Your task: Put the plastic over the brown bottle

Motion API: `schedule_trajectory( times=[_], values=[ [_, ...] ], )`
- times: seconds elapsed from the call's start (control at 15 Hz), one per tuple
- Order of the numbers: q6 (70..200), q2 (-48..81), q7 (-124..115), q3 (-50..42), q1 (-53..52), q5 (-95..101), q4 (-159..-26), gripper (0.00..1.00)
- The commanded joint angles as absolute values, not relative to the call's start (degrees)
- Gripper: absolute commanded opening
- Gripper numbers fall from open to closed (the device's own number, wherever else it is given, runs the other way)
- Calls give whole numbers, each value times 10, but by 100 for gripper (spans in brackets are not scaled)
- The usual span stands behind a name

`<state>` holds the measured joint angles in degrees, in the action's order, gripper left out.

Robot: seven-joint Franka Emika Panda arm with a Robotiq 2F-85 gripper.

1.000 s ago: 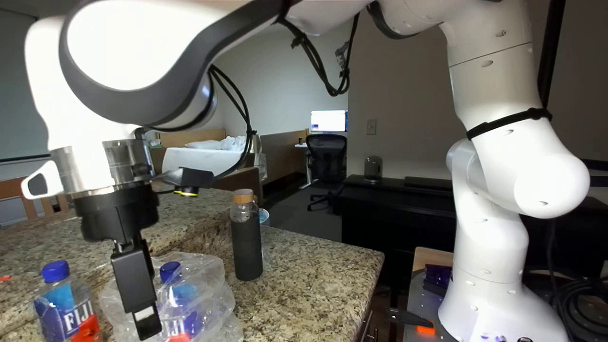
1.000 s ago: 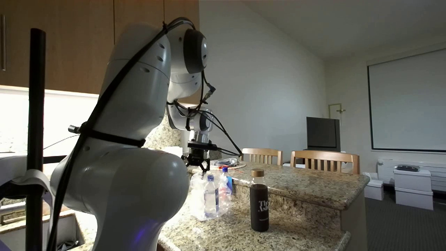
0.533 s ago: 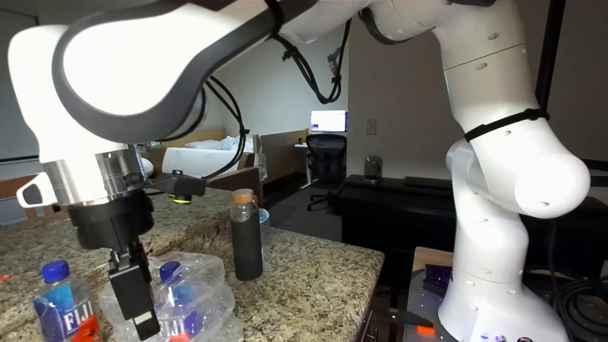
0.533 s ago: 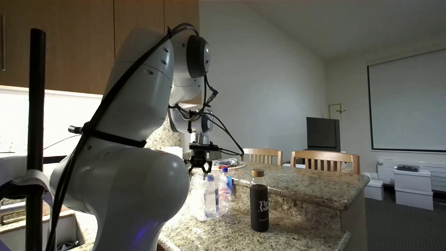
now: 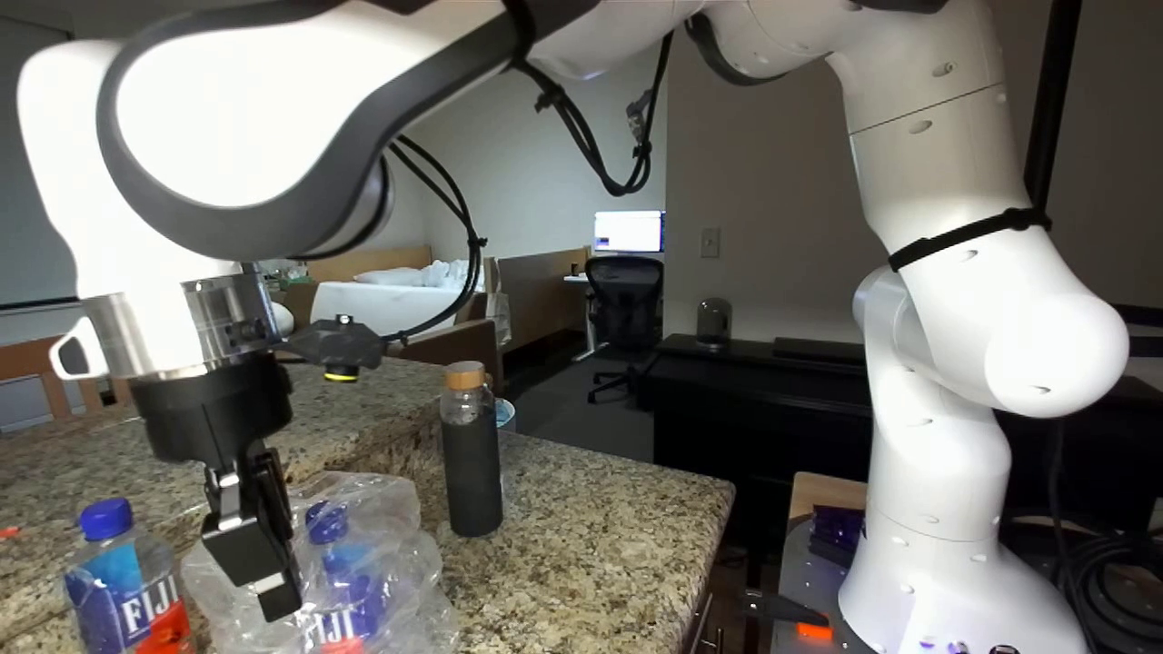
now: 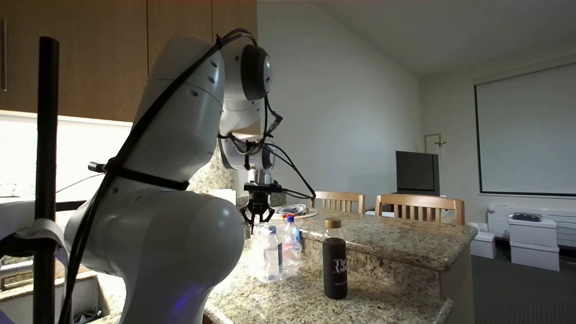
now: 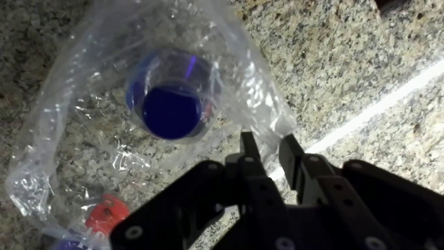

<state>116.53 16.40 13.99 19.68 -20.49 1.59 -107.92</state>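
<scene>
The tool hangs with its jaws parted, a fold of the plastic seeming to lie between them. Take a deep bite of it, since a thin edge would likely slip, then lift straight up clear of the water bottle it surrounds. The brown bottle stands upright, nearer the tabletop edge along the raised ledge than the free right-hand edge in an exterior view; lower the plastic onto it dead centre.

You see a bag of glossy, crinkled plastic, a smooth dark bottle with a matt, wood-like cap, and a stone-look counter.
</scene>
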Motion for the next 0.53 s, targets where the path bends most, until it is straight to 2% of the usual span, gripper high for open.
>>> schedule_trajectory(
  times=[0.0,0.13,0.27,0.47],
  values=[
    [1141,162,115,192,-202,12,-1081,8],
    [1121,163,121,189,-194,-7,-1078,5],
    [1100,158,131,185,-184,-31,-1075,11],
    [1080,149,135,179,-167,-63,-1074,10]
  ],
)
